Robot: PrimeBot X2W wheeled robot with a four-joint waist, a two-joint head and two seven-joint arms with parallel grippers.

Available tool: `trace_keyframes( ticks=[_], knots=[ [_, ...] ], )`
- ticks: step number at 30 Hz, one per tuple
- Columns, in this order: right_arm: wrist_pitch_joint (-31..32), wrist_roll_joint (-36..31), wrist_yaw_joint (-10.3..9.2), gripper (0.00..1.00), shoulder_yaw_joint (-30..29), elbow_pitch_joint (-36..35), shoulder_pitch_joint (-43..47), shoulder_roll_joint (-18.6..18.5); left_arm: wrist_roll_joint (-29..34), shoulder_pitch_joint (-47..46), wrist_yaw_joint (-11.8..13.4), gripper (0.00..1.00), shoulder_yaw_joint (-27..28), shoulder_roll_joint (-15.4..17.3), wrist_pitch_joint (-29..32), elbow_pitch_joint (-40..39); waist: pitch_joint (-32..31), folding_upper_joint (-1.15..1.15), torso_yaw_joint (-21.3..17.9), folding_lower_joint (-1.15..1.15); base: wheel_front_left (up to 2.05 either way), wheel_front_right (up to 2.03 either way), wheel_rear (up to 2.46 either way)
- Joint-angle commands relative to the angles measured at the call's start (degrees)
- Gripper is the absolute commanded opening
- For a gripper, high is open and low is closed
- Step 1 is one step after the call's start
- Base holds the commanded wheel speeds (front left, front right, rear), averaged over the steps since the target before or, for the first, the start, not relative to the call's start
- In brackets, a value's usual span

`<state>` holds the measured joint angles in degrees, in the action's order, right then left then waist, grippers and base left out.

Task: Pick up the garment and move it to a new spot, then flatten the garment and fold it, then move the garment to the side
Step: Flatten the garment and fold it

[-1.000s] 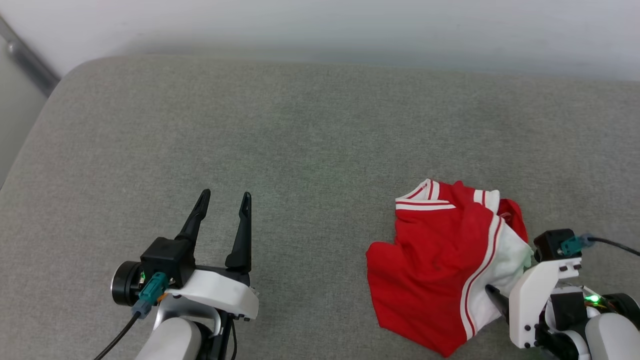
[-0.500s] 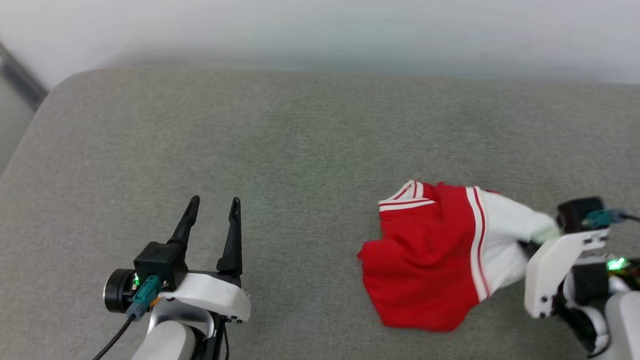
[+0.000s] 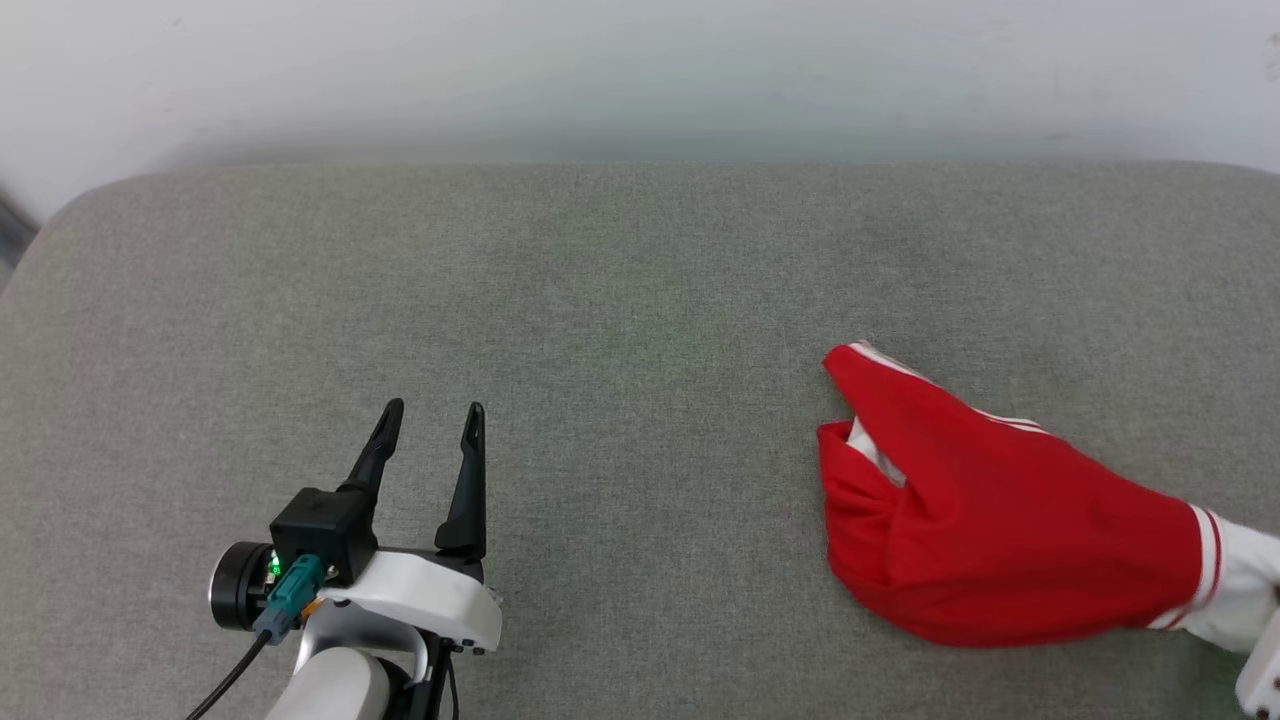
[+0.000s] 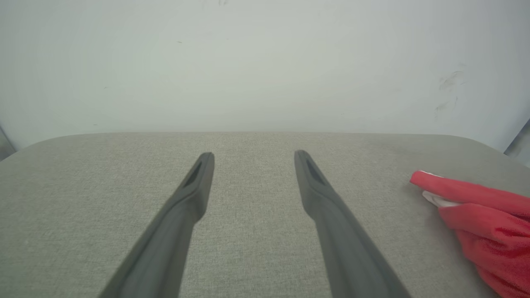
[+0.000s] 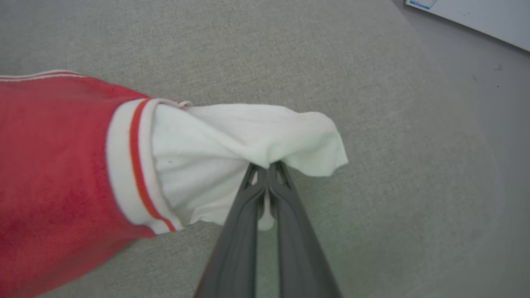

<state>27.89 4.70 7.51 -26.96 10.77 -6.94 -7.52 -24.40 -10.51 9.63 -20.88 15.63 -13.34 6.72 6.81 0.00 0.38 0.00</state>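
The garment, a red T-shirt with a white sleeve and red-white stripe trim, lies stretched out at the right of the grey cushion. My right gripper is shut on the garment's white sleeve, pinching a fold of it between the fingertips. In the head view just a white bit of that arm shows at the lower right corner. My left gripper stands open over bare cushion at the lower left, well apart from the garment. Its fingers hold nothing.
A pale wall runs behind the cushion's far edge. The cushion's rounded left corner drops off to a darker floor. In the right wrist view the cushion's edge curves down to grey floor, with a white panel beyond.
My right gripper shut on the white sleeve and pulled it right, dragging the garment out long. The head camera shifted. The left gripper stayed open and still.
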Motion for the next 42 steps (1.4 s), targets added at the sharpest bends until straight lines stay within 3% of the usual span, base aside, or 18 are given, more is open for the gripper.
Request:
trace_keyframes(
  ticks=[1, 3, 4, 5, 6, 13, 23, 31, 36, 42],
  knots=[
    [-1.4, -0.7, -0.04, 0.00, -1.1, 2.3, 0.7, 0.5, -0.1, 0.5, 0.2, 1.00, -0.1, 0.2, 0.0, 0.0, 0.1, 0.00, 0.1, 0.00, 0.00, 0.00, 0.00],
    [-3.3, -1.1, -0.04, 0.04, -2.7, 6.6, 1.0, 1.3, -0.1, 0.6, 0.4, 1.00, 0.0, 0.4, 0.3, 0.0, 0.3, 0.00, 0.2, 0.00, 0.00, 0.00, 0.00],
    [-4.2, -1.8, -0.03, 0.46, -2.8, 8.6, 1.2, 1.5, -0.1, 0.7, 0.5, 1.00, 0.0, 0.5, 0.3, -0.1, 0.4, 0.00, 0.2, 0.00, 0.00, 0.00, 0.00],
    [-5.2, -1.6, -0.04, 0.96, -2.8, 10.2, 0.9, 1.8, -0.2, 0.7, 0.6, 1.00, 0.1, 0.6, 0.3, -0.1, 0.4, 0.00, 0.2, 0.00, 0.00, 0.00, 0.00],
    [-6.5, -1.2, -0.04, 1.00, -2.6, 11.6, 0.3, 2.1, -0.3, 0.7, 0.6, 1.00, 0.1, 0.7, 0.4, -0.2, 0.4, 0.00, 0.2, 0.00, 0.00, 0.00, 0.00],
    [-18.4, -1.2, -0.04, 1.00, 1.1, 12.2, -1.7, 1.6, -0.4, 2.3, 1.6, 1.00, 0.3, 1.4, 1.2, -0.7, -1.2, 0.00, -0.6, 0.00, 0.00, 0.00, 0.00],
    [-27.5, -1.0, -0.04, 1.00, 8.7, 1.1, 1.8, 2.7, -1.6, 6.0, 2.6, 1.00, 0.3, 1.9, 2.3, -0.7, -7.3, 0.00, -0.9, 0.00, 0.00, 0.00, 0.00],
    [-27.5, -0.4, -0.04, 1.00, 18.2, -12.0, 7.0, 4.2, -2.3, 7.6, 3.8, 1.00, 1.5, 3.2, 2.8, -1.0, -8.9, 0.00, -1.0, 0.00, 0.00, 0.00, 0.00],
    [-25.9, -0.7, -0.04, 1.00, 21.0, -18.3, 10.8, 4.6, -1.5, 7.4, 4.1, 1.00, 1.3, 4.2, 3.5, -1.4, -9.4, 0.00, -1.3, 0.00, 0.00, 0.00, 0.00],
    [-24.1, 1.3, -0.04, 1.00, 22.3, -22.8, 12.7, 4.7, -0.4, 2.3, 2.0, 1.00, -2.3, 3.5, 7.3, -2.0, -8.6, 0.00, -3.0, 0.00, 0.00, 0.00, 0.00]
  ],
)
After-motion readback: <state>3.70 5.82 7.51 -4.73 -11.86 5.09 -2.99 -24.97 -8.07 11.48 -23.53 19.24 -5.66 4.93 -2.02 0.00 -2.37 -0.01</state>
